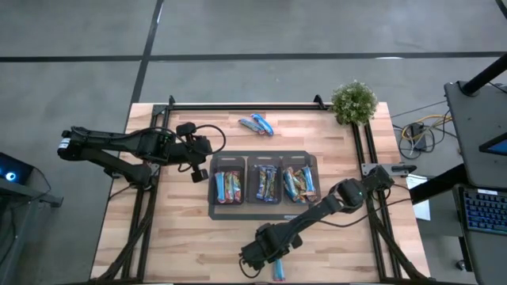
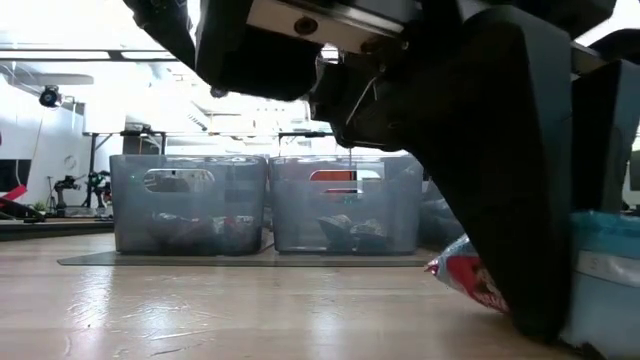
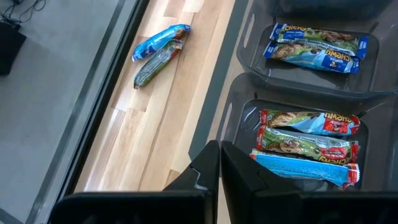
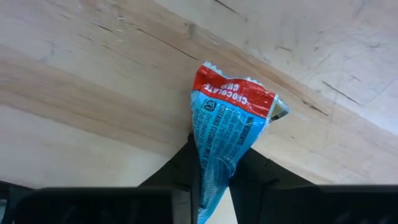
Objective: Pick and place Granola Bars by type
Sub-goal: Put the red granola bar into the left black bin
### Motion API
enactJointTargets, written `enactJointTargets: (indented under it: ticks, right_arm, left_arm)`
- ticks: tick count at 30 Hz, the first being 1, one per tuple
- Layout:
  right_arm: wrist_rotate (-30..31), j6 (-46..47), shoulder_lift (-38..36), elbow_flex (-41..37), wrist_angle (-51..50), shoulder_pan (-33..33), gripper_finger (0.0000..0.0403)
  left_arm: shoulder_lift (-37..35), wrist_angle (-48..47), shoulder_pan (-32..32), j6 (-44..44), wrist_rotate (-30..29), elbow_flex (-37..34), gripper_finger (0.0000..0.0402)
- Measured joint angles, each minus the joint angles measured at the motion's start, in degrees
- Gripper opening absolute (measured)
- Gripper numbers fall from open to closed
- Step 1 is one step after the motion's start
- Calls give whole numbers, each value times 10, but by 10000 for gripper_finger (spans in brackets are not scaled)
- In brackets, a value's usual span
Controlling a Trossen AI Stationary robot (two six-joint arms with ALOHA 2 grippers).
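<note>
A dark tray [image 1: 212, 212] with three bins stands mid-table, and each bin holds several granola bars [image 1: 228, 186]. Two loose bars [image 1: 257, 123] lie on the wood beyond the tray and also show in the left wrist view [image 3: 158, 53]. Near the table's front edge, my right gripper [image 1: 273, 263] points down, shut on a light blue granola bar [image 4: 227, 121] with a red end. My left gripper [image 3: 219, 168] hovers shut and empty over the tray's left edge [image 1: 198, 170]. My right gripper pinches the light blue bar between its two fingers, across the bar's width, at its blue part [image 4: 214, 163] behind the red end. The wrapper is squeezed narrow there. The fingers come from above, pointing down. The red end [image 2: 462, 272] sits low, at the tabletop.
A small potted plant [image 1: 352, 101] stands at the far right corner. Black frame rails [image 1: 238, 107] run along the far edge and both sides of the table. Bare wood lies left and right of my right gripper along the front edge.
</note>
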Motion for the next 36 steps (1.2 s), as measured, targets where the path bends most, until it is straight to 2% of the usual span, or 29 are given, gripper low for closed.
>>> enactJointTargets:
  ticks: [14,22,30,36]
  right_arm:
    - [25,-13,-60,0,1,-1,58]
    - [77,-23,-101,0,5,-7,58]
    - [154,-55,-141,0,17,-28,58]
    - [170,-90,-158,0,23,-56,58]
  left_arm:
    - [0,0,0,0,0,0,0]
    - [0,2,0,0,0,0,0]
    - [0,3,0,0,0,0,0]
    - [0,3,0,0,0,0,0]
